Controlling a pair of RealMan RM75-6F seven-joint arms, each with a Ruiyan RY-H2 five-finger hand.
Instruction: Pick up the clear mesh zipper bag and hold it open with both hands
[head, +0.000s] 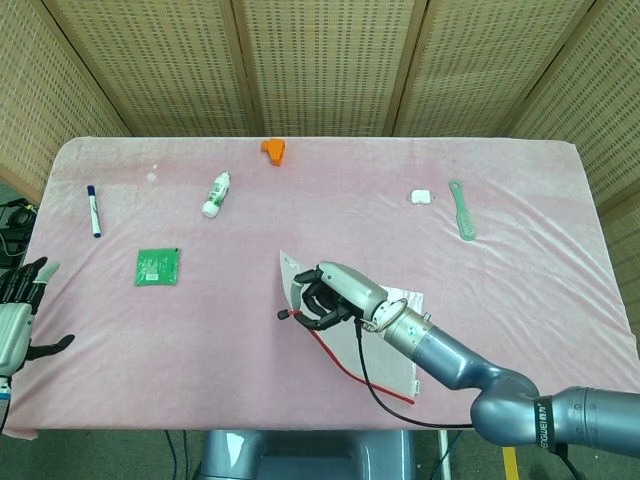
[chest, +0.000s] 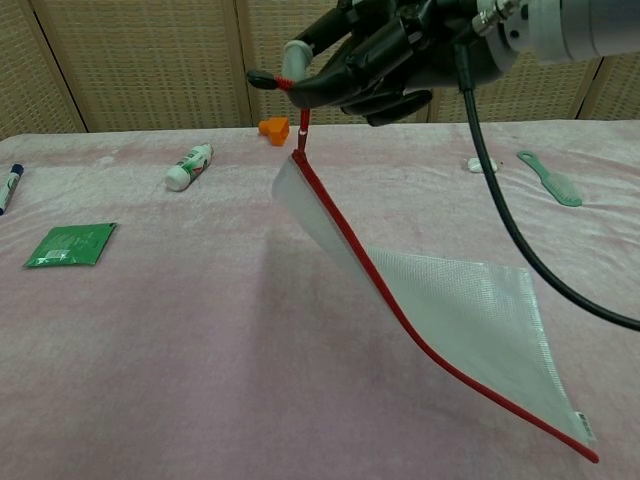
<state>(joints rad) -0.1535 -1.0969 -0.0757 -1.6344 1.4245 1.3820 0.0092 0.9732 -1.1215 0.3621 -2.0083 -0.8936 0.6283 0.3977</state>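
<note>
While the right hand (chest: 370, 60) pinches the red zipper end of the clear mesh zipper bag (chest: 450, 320) high above the pink surface (chest: 150, 340), the bag hangs slanting down from that one corner, its red zipper edge (chest: 400, 310) running down toward the near right. Fingers (chest: 320, 85) of that hand curl in tight around the red tab, and the chest view shows it plainly. From the head view the bag's held corner looks clear of the cloth, dangling under the right hand (head: 330, 295); its far part still rests on the surface.

Over at the near left edge, the left hand (head: 18, 320) sits well apart from the bag, fingers spread, holding nothing. It shows only in the head view.

So, the score: the pick-up looks partly done, one hand has one corner of the bag aloft. What's left, as I judge it, is the bigger half, since the left hand needs to come across, take the other side of the mouth, and the two must pull it open. The zipper looks closed along its length, so opening may need work.

Elsewhere lie a green packet (head: 158, 266), a marker (head: 92, 210), a white tube (head: 216, 193), an orange piece (head: 273, 149) and a green comb (head: 462, 209).
</note>
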